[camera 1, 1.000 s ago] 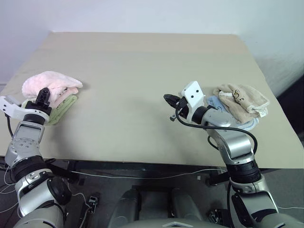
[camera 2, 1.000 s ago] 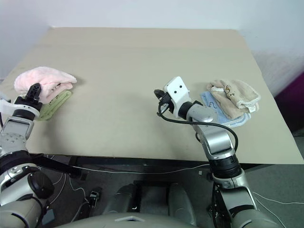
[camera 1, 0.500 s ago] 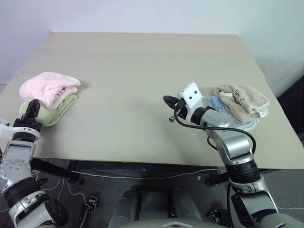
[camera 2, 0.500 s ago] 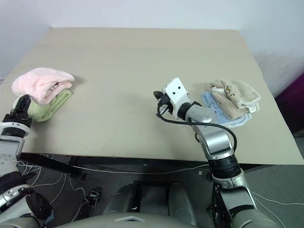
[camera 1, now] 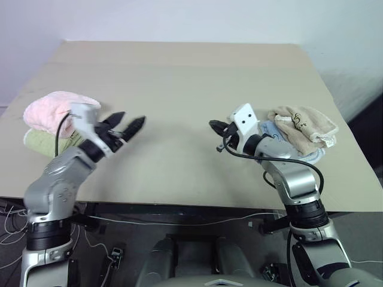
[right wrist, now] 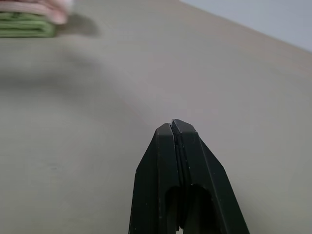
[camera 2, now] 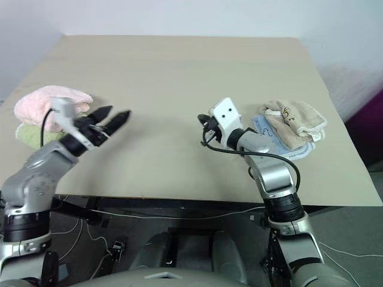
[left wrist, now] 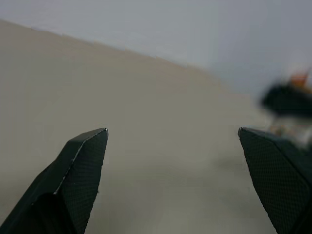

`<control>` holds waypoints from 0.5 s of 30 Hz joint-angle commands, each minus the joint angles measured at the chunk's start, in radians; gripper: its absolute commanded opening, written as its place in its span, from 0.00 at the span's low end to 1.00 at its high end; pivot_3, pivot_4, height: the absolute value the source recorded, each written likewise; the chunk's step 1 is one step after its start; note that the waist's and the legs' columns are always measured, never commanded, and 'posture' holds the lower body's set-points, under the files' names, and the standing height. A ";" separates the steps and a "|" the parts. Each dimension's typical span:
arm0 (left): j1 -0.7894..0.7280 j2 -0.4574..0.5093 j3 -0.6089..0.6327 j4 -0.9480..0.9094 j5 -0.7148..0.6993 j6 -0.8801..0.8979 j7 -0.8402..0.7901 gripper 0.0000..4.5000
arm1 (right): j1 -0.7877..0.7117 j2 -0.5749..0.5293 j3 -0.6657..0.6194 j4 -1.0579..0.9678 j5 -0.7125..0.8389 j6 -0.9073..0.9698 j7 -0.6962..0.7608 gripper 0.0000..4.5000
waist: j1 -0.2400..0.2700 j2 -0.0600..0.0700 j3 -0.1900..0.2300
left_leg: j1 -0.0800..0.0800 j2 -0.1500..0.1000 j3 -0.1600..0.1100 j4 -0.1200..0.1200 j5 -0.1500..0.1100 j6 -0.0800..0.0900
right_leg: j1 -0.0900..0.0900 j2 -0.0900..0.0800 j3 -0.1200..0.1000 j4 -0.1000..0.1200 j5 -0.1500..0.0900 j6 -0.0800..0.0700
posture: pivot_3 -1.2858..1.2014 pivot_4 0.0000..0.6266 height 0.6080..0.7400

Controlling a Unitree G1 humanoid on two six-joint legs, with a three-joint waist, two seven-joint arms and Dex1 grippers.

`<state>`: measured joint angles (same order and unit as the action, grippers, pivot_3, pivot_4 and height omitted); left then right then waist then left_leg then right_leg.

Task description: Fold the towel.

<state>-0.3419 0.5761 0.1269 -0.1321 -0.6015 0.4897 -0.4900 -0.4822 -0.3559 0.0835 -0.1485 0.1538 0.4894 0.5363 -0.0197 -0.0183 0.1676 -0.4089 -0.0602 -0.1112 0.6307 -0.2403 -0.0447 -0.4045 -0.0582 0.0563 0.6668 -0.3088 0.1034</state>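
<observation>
We see the towel (camera 1: 55,110) partly hidden behind our left tool (camera 1: 127,125), whose fingers gape wide and empty. Our right tool (right wrist: 171,127), pinched shut on nothing, sees the towel's edge atop a green towel (right wrist: 25,25) on the tabletop (camera 1: 179,78).

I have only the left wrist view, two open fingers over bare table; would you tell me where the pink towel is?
Observer: The pink towel lies bundled on a green towel by the table's left edge, on the outer side of the left hand and apart from it.
Operator: Thank you. Is the right hand holding anything?
Observer: No, the right hand is shut on nothing, above the table right of the middle.
Operator: Is anything else on the table?
Observer: A beige towel lies on a blue towel near the right edge.
</observation>
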 commanded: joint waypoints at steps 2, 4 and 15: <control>-0.101 -0.020 -0.133 0.192 0.227 -0.204 -0.073 1.00 | 0.039 -0.010 -0.061 -0.027 0.014 -0.041 -0.020 0.00 | 0.003 0.000 0.000 | 0.000 0.000 0.000 0.000 0.000 0.000 | 0.000 0.000 0.000 -0.001 0.000 0.000 | 0.52 0.24 1.00; -0.147 -0.043 -0.144 0.284 0.258 -0.248 -0.097 1.00 | 0.077 -0.018 -0.088 -0.026 0.024 -0.053 -0.020 0.00 | 0.003 0.000 0.000 | 0.000 0.000 0.000 0.000 0.000 0.000 | 0.000 0.000 0.000 -0.001 0.000 0.000 | 0.52 0.24 1.00; -0.230 -0.085 -0.122 0.547 0.351 -0.397 -0.189 1.00 | 0.220 -0.029 -0.156 -0.098 0.070 -0.081 -0.030 0.00 | 0.002 0.000 0.000 | -0.001 0.000 0.000 0.001 0.000 0.000 | 0.000 -0.002 0.000 0.000 0.000 0.000 | 0.52 0.24 1.00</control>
<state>-0.5449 0.4865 -0.0251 0.4127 -0.2502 0.1199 -0.6749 -0.2625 -0.3847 -0.0465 -0.1885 0.2028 0.4338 0.5144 -0.0179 -0.0185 0.1677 -0.4096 -0.0601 -0.1115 0.6314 -0.2404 -0.0443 -0.4047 -0.0600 0.0561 0.6669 -0.3089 0.1035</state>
